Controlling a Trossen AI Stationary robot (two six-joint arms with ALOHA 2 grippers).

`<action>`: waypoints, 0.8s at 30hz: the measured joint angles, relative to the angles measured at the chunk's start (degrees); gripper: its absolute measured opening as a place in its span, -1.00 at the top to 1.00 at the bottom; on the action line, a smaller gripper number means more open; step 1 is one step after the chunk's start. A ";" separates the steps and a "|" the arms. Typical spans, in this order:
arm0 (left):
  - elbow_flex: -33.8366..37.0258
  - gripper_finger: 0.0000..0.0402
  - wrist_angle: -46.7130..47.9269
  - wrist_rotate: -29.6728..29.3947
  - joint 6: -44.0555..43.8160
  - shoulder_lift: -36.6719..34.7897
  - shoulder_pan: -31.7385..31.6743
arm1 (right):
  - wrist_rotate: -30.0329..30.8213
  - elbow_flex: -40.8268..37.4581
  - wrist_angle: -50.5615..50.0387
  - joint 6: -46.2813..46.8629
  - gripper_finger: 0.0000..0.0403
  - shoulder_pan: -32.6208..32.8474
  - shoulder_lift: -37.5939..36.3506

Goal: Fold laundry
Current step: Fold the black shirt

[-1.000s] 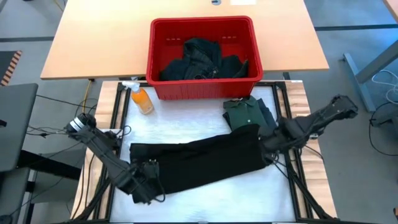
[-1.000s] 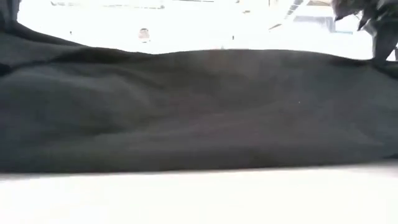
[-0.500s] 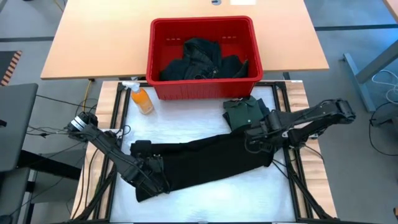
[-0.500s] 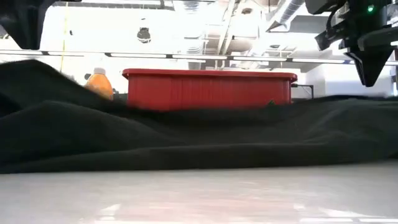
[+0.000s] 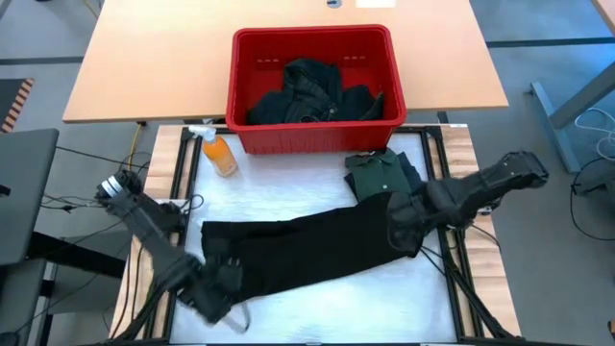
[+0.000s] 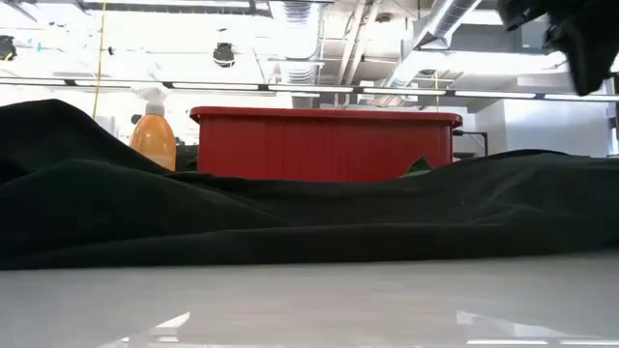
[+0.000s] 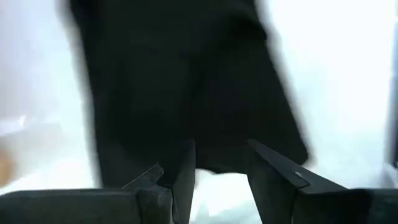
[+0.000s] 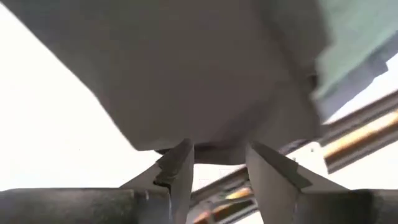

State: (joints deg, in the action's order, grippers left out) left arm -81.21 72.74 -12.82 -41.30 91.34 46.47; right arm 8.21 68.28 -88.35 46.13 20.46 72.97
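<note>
A: Both grippers have let go since a second ago. Left gripper (image 5: 223, 281) and right gripper (image 5: 402, 227) sit with fingers apart, empty, at the black garment's (image 5: 307, 248) ends.

B: Progress?

A: Garment lies flat mid-table, unfinished. Green shirt (image 5: 377, 174) looks folded; more laundry (image 5: 309, 91) waits in red basket (image 5: 252, 135).

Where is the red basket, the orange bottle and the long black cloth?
Red basket (image 5: 312, 38): view from above, on its far rim.
Orange bottle (image 5: 221, 157): view from above, on its body.
Long black cloth (image 5: 307, 250): view from above, on its middle.
</note>
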 joint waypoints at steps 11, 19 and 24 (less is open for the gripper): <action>11.91 0.36 -25.64 -4.06 -2.07 4.06 13.75 | 2.12 -7.94 17.60 21.69 0.18 26.81 2.66; 14.08 0.36 -27.99 -3.99 -2.16 9.88 13.89 | 4.16 -9.65 21.13 25.72 0.18 35.46 12.12; 14.08 0.36 -27.08 -4.00 -1.66 12.87 12.90 | 4.20 -9.65 20.23 25.51 0.18 36.34 17.76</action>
State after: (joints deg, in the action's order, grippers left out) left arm -67.13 45.66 -16.82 -42.95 104.21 59.37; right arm 12.41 58.63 -68.13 71.64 56.80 90.72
